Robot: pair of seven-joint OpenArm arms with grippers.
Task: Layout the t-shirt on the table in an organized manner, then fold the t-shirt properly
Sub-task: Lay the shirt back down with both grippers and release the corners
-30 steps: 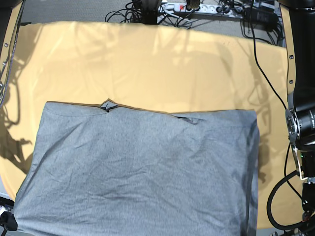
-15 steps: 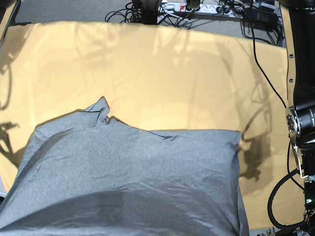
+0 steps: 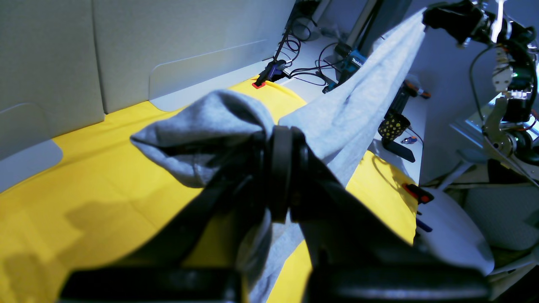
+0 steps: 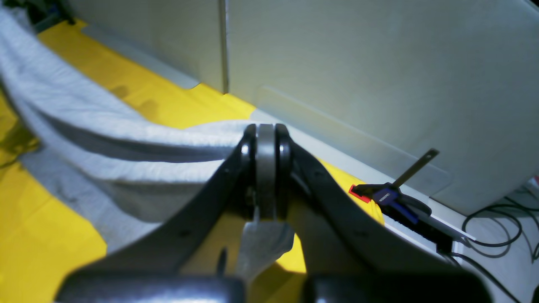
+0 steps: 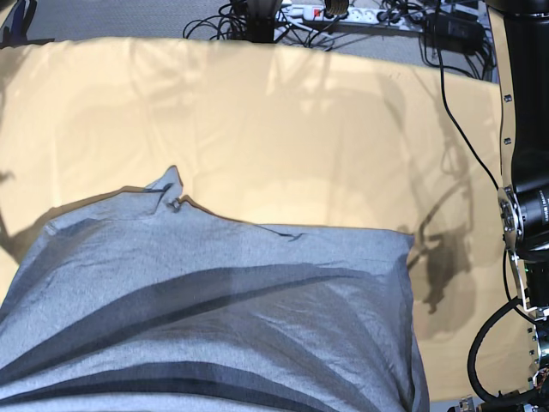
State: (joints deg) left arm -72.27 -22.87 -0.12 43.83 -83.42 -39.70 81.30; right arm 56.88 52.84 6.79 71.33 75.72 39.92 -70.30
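Clamping opposite edges of the soft, limp grey knit t-shirt (image 5: 214, 300), both closed grippers, left gripper (image 3: 281, 145) and right gripper (image 4: 265, 139), suspend it sagging above the yellow-orange cloth-draped table (image 5: 283, 137).

The t-shirt (image 5: 214, 318) covers the near half of the table (image 5: 283, 137), its far edge lying on the cloth and its near part lifted. The far half of the table lies bare behind it. A power strip (image 5: 343, 12) and cables (image 5: 249, 17) lie beyond the far edge.
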